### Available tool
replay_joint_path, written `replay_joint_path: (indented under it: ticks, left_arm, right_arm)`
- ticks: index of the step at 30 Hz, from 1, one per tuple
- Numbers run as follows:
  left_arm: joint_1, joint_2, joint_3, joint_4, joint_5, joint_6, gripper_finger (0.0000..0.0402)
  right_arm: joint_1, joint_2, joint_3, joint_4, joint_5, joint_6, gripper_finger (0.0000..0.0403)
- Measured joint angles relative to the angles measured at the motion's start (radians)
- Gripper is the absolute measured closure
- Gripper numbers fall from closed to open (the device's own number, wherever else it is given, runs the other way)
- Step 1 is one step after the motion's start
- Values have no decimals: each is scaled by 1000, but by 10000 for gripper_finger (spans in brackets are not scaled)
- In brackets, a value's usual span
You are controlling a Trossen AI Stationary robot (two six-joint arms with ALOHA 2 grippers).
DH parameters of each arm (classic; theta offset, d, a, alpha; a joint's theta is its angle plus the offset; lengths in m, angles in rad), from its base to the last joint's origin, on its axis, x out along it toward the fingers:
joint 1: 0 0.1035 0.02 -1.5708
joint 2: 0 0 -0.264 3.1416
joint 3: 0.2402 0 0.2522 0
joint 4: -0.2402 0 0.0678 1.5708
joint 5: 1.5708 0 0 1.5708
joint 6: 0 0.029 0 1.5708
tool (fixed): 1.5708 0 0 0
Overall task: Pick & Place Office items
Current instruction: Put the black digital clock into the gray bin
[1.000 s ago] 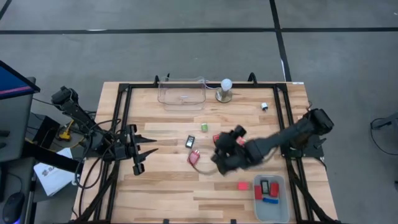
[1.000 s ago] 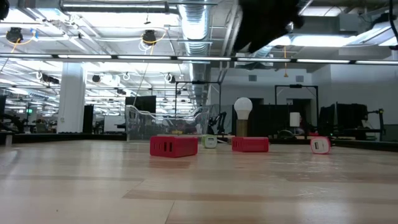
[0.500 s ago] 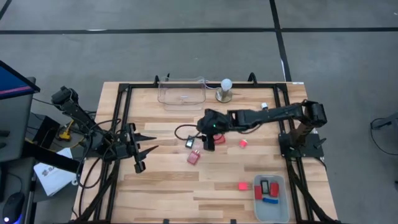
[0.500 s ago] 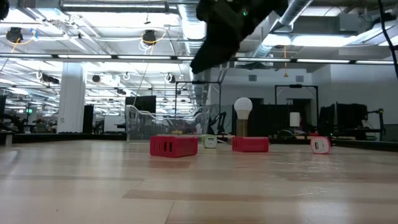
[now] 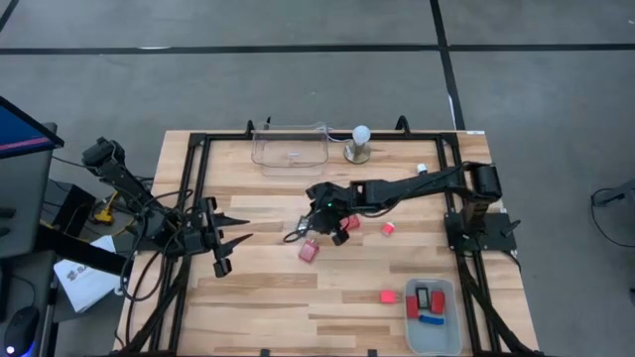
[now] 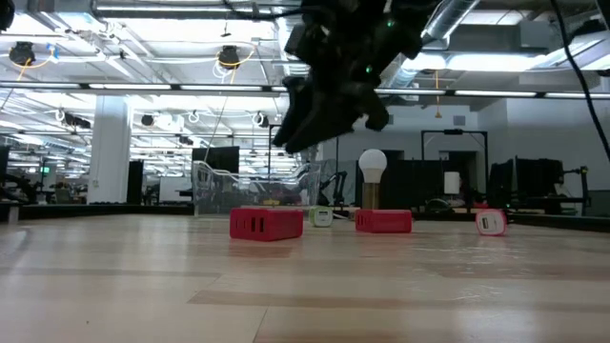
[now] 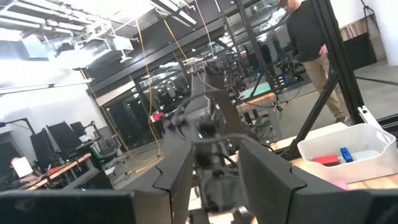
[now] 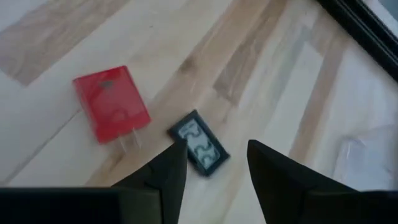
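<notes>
High view shows the wooden surface (image 5: 258, 297) with the right arm stretched from the right edge toward the centre of the frame, its right gripper (image 5: 319, 220) hanging over the middle of the surface. Right wrist view shows the gripper's two dark fingers (image 8: 166, 171) apart with nothing between them, poised above a small black-and-white item (image 8: 199, 148) lying flat on the wood, with a red block (image 8: 112, 111) showing two metal prongs just beside it. In the high view that red block (image 5: 310, 251) lies just below the gripper, toward the lower centre of the frame; a smaller red piece (image 5: 388, 228) lies to the right of the gripper, and another red piece (image 5: 387, 296) sits near the grey tray (image 5: 445, 332) at the lower right. The tray holds two red pieces, one black-and-white piece and one blue piece. A clear empty bin (image 5: 290, 151) stands at the upper centre, with a white ball on a round metal base (image 5: 359, 145) just to its right and a small white item (image 5: 422, 170) further right. The left gripper (image 5: 236, 230) rests at the left side of the surface, well apart from the items, its fingers part open and empty. Low view shows the right gripper (image 6: 295, 133) raised clear above the red blocks.
</notes>
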Motion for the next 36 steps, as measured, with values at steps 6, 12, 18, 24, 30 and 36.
replay_joint_path:
  ticks: [6,12,18,24,30,36]
  left_arm:
    - [0,0,0,-15,-196,-4,272]
    - [0,0,0,-87,-350,-106,272]
    - [20,0,0,-148,-344,-352,241]
    - [74,0,0,-229,-263,-544,161]
    - [270,1,0,-392,-1,-800,100]
    - [524,36,0,-515,370,-937,99]
  right_arm:
    - [1,-16,0,-100,34,187,259]
    - [75,-130,2,-124,-141,499,276]
    - [206,-211,2,-111,-148,732,278]
    - [356,-261,2,-111,-146,881,257]
    - [495,-274,2,-85,-49,984,232]
    - [590,-273,2,-79,42,1023,225]
